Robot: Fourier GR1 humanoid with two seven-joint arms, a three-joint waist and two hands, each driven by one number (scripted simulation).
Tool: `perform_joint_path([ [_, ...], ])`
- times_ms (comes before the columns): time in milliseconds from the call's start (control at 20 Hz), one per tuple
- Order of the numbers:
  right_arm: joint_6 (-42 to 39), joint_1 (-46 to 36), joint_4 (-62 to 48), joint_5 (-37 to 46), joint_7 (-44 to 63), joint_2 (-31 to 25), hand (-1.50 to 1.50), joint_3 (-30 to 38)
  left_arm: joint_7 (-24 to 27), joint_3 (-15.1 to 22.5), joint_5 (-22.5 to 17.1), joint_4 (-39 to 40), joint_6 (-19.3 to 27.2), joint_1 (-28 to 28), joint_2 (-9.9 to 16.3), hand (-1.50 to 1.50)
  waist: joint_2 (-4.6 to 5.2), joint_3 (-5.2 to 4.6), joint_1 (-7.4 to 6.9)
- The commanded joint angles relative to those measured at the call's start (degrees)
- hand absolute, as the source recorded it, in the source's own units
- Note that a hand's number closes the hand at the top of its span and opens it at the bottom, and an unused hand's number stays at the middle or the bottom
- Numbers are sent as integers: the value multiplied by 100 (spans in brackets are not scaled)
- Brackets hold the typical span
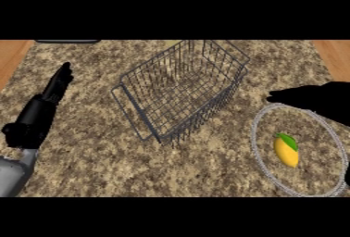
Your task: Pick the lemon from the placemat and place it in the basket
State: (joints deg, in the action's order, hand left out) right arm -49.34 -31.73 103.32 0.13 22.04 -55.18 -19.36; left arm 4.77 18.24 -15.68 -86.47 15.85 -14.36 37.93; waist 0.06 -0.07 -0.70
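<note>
Nearest, by the counter's front right corner, the lemon [286, 150] lies on the round placemat [263, 162], yellow with a green leaf at its far end, roughly in the mat's middle and untouched. Just beyond it, over the mat's far rim at the counter's right edge, the right hand [315, 98] shows as a dark shape with its fingers stretched out fairly straight toward the left and holding nothing.

At the counter's left edge the left hand [58, 85] rests open, fingers up.

Farther back, near the middle of the counter, stands the wire basket [179, 88], with nothing in it, well apart from the lemon.

The likely trouble lies in the grasp. The lemon is rounded and lies lengthwise, so fingers closing off-centre could roll it across the mat or pinch only the leaf. The hand is also past the fruit and must come back toward the front edge. Later, a low carry could catch the basket's near rim and shove the light wire frame.
</note>
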Motion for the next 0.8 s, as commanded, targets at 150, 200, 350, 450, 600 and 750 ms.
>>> perform_joint_path([
  [150,-547,-197,-880,962,-567,559,-150,-6,-171,-275,212,-105,-280,79,-166,0,4,9,6],
  [200,-384,75,-599,1162,-476,736,-150,-69,-114,-252,399,-12,-193,114,-332,0,-2,8,38],
  [350,-203,215,-746,1838,-895,899,-150,-345,-103,-444,381,254,-394,-136,-400,0,9,10,41],
  [450,-296,-53,-1128,2171,-1102,968,-150,-481,-484,-521,301,1,-483,-187,-334,0,12,11,2],
  [600,-347,326,-958,2425,-1055,993,-150,-495,-66,-411,717,52,-210,247,-701,0,-2,9,36],
  [750,-175,220,-1574,3025,-1401,1199,-150,-811,64,-501,767,246,-409,188,-741,0,9,9,7],
])
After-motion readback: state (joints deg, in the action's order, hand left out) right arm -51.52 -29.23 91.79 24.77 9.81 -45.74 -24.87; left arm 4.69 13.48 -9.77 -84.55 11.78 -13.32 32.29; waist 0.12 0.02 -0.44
